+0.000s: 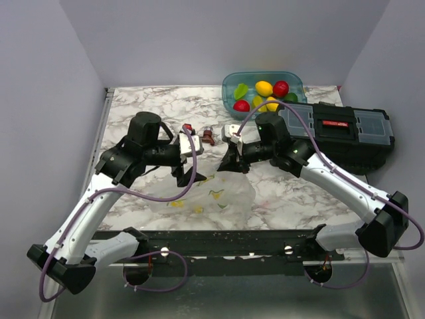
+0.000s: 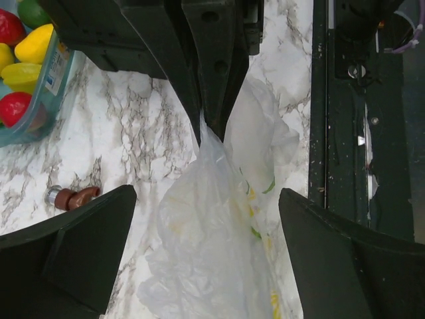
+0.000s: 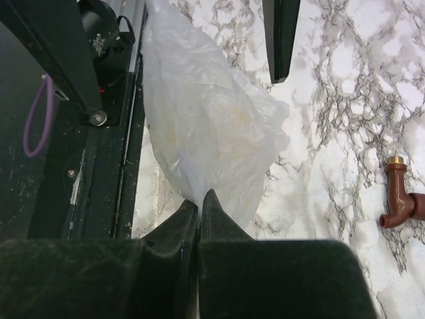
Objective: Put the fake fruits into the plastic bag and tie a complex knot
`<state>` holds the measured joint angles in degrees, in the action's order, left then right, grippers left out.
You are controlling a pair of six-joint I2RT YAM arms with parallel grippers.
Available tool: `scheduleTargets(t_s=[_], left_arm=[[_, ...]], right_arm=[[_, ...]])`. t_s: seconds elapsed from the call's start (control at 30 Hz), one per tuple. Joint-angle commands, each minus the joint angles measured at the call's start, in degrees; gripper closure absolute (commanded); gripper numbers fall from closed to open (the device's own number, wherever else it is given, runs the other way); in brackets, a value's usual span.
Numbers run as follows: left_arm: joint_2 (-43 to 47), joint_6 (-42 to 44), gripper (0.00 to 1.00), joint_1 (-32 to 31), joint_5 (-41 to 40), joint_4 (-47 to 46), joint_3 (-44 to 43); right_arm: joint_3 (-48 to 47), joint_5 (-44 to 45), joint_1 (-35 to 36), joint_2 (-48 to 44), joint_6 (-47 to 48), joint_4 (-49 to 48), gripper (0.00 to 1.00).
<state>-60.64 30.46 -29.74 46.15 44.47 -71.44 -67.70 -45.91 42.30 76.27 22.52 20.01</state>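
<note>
The bag [image 1: 211, 191] fills the near middle of the table [image 1: 146, 100]. A black case [image 1: 345, 129] blocks the right, beside the open-topped tub [image 1: 226, 90]. Open marble lies far left, past a brown fitting [image 1: 208, 137].

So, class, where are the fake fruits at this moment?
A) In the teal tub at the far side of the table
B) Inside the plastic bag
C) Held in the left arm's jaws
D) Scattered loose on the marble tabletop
A: the fake fruits are gathered in the teal tub, well apart from the plastic bag, which lies nearer the arms.
</note>
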Motion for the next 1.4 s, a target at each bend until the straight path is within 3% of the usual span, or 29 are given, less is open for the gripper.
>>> scheduleTargets(t_s=[0.0,0.23,0.43,0.47,0.5,0.53,0.57,0.6,0.67,0.7,0.83,0.93,1.0,1.07,1.13,1.2,1.23,1.3,1.37], left_arm=[[0.4,-7.5,0.06,-0.9,0.7,-4.6,0.9],[-2.7,-10.5,0.13,-1.8,-3.3,-7.7,3.3],[0.4,-7.9,0.43,-1.3,-1.3,-6.6,8.9],[1.0,-8.7,0.51,-1.2,-0.3,-7.8,10.0],[1.6,-10.0,0.65,-1.1,0.8,-9.3,10.9],[1.8,-11.3,0.77,-1.1,1.9,-10.3,11.2],[1.8,-12.4,0.96,-1.1,2.7,-10.6,11.0],[1.8,-13.0,1.00,-0.3,3.7,-10.4,10.6],[2.7,-14.6,1.00,2.9,6.2,-10.8,10.4],[3.4,-15.9,1.00,5.0,7.7,-11.6,10.6],[4.4,-20.2,1.00,14.0,16.0,-14.3,11.1],[4.5,-19.5,1.00,15.2,18.9,-12.9,10.9],[4.9,-20.8,1.00,16.4,20.6,-14.1,11.5],[5.1,-21.3,1.00,17.6,21.9,-14.4,11.7],[5.4,-21.2,1.00,19.2,22.6,-14.2,11.7],[5.5,-21.2,1.00,21.8,23.7,-13.7,11.4],[5.4,-21.1,1.00,23.2,24.6,-13.3,10.9],[5.0,-20.0,1.00,26.0,25.6,-11.4,9.7],[4.4,-19.0,1.00,29.0,26.0,-9.6,8.7]], right_arm=[[-0.2,0.5,0.2,-0.2,-1.8,-1.9,0.99],[-2.4,-2.5,0.2,-0.6,-3.1,-1.5,0.96],[-2.3,-3.1,0.2,-2.9,-1.8,1.8,0.90],[-2.3,-3.8,0.2,-3.0,-1.9,2.1,0.87],[-2.3,-4.9,0.2,-3.1,-2.2,2.1,0.83],[-2.4,-5.6,0.2,-3.0,-2.7,2.1,0.74],[-2.5,-5.4,0.2,-2.9,-3.4,2.1,0.61],[-2.6,-3.7,0.2,-2.9,-4.3,2.5,0.48],[-2.5,1.2,0.1,-3.2,-4.6,5.9,0.25],[-1.8,2.9,-0.1,-3.9,-4.5,7.4,0.20],[8.9,9.4,-0.4,-9.9,-6.1,5.3,0.09],[16.0,17.5,-0.7,-12.2,-6.2,-0.2,0.05],[17.6,18.5,-2.0,-10.8,-5.1,-0.2,0.07],[18.1,17.2,-4.0,-8.6,-3.8,0.4,0.18],[18.2,15.9,-6.8,-6.6,-3.2,0.4,0.43],[17.5,13.9,-10.2,-4.5,-1.8,1.8,0.56],[17.3,12.9,-12.2,-3.7,-0.8,2.8,0.67],[16.9,10.8,-15.5,-2.3,2.3,5.4,0.95],[16.3,9.5,-17.5,-1.9,5.4,8.7,1.00]])
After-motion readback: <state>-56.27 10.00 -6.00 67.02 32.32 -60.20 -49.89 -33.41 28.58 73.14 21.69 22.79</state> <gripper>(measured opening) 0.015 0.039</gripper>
